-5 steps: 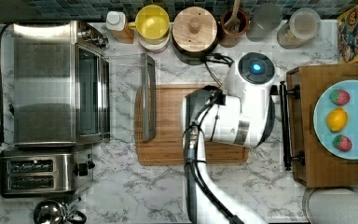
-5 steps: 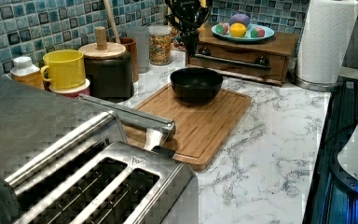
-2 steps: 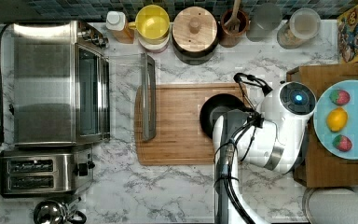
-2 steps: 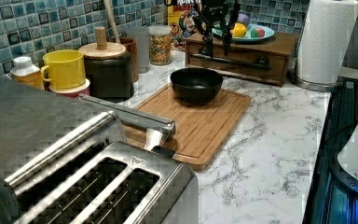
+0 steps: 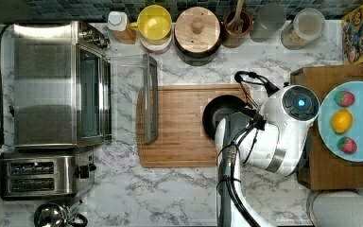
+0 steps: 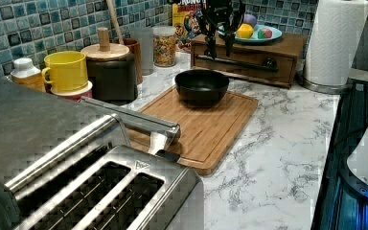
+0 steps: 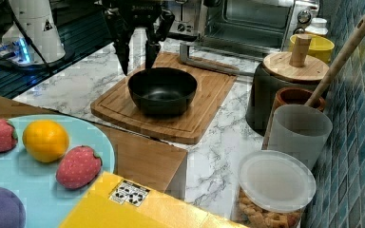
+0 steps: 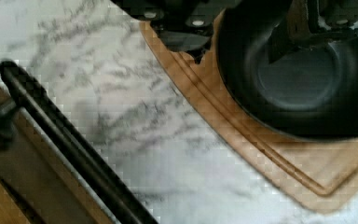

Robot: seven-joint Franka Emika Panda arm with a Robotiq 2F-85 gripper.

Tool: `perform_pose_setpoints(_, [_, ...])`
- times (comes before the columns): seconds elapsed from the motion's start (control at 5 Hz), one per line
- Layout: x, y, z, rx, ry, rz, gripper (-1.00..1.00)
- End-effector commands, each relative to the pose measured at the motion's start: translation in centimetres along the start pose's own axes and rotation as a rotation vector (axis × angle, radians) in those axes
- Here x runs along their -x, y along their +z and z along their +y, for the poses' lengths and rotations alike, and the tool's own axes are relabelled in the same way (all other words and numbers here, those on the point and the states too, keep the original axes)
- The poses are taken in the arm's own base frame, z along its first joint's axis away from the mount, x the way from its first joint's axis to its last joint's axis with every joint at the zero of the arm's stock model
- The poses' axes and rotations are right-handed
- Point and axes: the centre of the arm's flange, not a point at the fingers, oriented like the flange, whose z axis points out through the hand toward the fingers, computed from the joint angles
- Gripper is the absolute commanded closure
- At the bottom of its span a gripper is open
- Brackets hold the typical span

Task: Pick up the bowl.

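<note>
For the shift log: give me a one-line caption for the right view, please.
Open pincer poised above the rim of the black bowl on the wooden cutting board.

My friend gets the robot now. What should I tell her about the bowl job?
Gripper: open and empty, fingers pointing down, hanging above the bowl's rim on the side toward the right view's left.
Bowl: black, upright, sitting on the wooden cutting board, near the board's end closest to the wooden stand with the blue fruit plate.
Done: the arm is lined up at the rim, one finger looks to be over the inside and one outside.
Left: lower the fingers over the rim, close them on it, lift the bowl. Go gently, since a rim grip may let the bowl tip.
</note>
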Motion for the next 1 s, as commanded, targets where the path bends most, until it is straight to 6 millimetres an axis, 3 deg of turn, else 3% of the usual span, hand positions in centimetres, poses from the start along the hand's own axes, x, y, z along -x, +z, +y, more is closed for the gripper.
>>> perform_pose_setpoints(0.2, [1.0, 2.8, 2.5, 0.001, -0.086, -0.036, 0.0])
perform_pose_setpoints(0.4, [1.6, 3.4, 2.4, -0.019, -0.137, -0.035, 0.0])
perform_pose_setpoints(0.8, [2.0, 6.9, 1.5, -0.005, -0.192, -0.061, 0.0])
perform_pose_setpoints(1.0, [2.3, 7.9, 2.3, -0.075, -0.183, -0.048, 0.0])
